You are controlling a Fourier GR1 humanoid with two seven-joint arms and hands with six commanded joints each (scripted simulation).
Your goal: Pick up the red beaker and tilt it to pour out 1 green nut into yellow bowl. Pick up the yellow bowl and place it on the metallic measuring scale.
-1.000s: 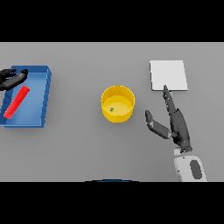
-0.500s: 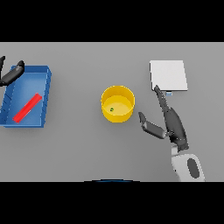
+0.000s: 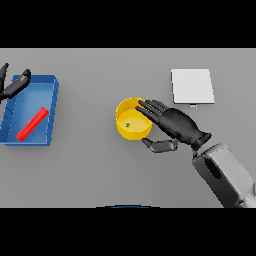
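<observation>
Nut (image 3: 128,125) lies in bowl (image 3: 133,120). Right robot hand (image 3: 172,125) spread over its rim, not yet grasping. Next: clasp, carry to scale (image 3: 192,86).

Even, flat light; faint shadows.

Grey bench (image 3: 90,170) carrying three items, well apart: a blue tray (image 3: 50,107) at the left, a yellow bowl (image 3: 125,131) near the centre, and a flat metallic measuring scale (image 3: 192,85) toward the far right.
</observation>
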